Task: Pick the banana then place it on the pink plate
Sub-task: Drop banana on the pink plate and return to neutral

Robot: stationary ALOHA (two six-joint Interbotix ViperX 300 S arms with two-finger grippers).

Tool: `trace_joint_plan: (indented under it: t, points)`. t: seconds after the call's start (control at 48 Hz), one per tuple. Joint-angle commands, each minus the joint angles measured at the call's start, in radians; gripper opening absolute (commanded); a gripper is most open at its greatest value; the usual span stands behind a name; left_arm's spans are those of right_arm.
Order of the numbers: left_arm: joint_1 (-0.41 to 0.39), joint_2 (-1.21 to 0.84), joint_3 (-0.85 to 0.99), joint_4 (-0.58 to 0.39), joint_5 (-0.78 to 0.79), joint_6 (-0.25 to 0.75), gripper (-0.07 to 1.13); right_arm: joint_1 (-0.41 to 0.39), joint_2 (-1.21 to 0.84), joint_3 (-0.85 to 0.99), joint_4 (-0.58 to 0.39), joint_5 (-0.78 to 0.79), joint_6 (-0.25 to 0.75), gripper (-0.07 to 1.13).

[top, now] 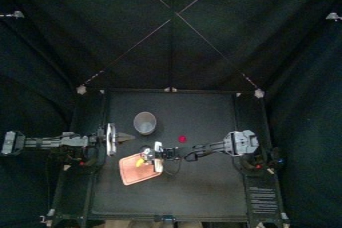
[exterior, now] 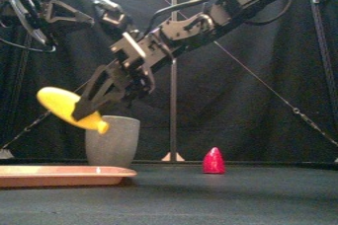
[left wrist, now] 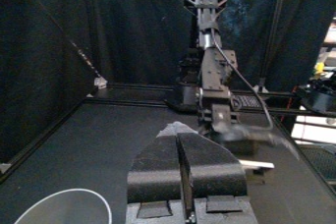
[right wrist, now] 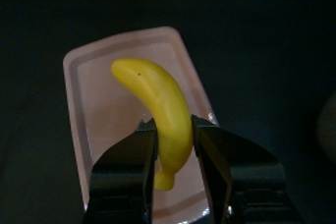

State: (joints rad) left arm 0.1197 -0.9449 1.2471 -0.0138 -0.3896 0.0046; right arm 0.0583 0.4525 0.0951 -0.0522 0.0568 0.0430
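A yellow banana [exterior: 69, 109] hangs in the air above the flat pink plate [exterior: 59, 175], with my right gripper [exterior: 95, 99] shut on its lower half. In the right wrist view the banana [right wrist: 155, 102] stands between the jaws, and the pink plate [right wrist: 105, 100] lies right beneath it. From above, the right gripper [top: 144, 158] has reached past the middle, over the plate [top: 131, 172] at the table's front left. My left gripper [top: 118, 138] rests at the left of the table with its jaws shut [left wrist: 186, 149] and nothing in them.
A tall grey speckled cup [exterior: 113, 140] stands behind the plate, left of centre [top: 144, 123]. A small red strawberry-like toy [exterior: 212, 160] sits to its right [top: 183, 138]. The right arm [left wrist: 207, 81] crosses in front of the left wrist camera.
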Motion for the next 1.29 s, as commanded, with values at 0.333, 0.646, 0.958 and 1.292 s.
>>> trace_joint_plan:
  t: [0.333, 0.646, 0.958, 1.292]
  points:
    - [0.006, 0.005, 0.015, -0.002, -0.009, 0.002, -0.02, 0.021, 0.032, -0.089, 0.08, 0.044, -0.002, 0.92]
    - [0.005, 0.005, 0.04, 0.0, -0.008, -0.002, -0.02, -0.02, -0.17, 0.206, 0.153, -0.281, -0.002, 0.92]
    - [0.006, 0.005, 0.051, 0.002, 0.0, 0.0, -0.02, -0.063, -0.434, 0.611, 0.219, -0.736, -0.003, 0.92]
    - [0.006, 0.005, 0.057, 0.003, 0.002, 0.002, -0.02, -0.061, -0.64, 0.802, 0.262, -0.848, -0.003, 0.93]
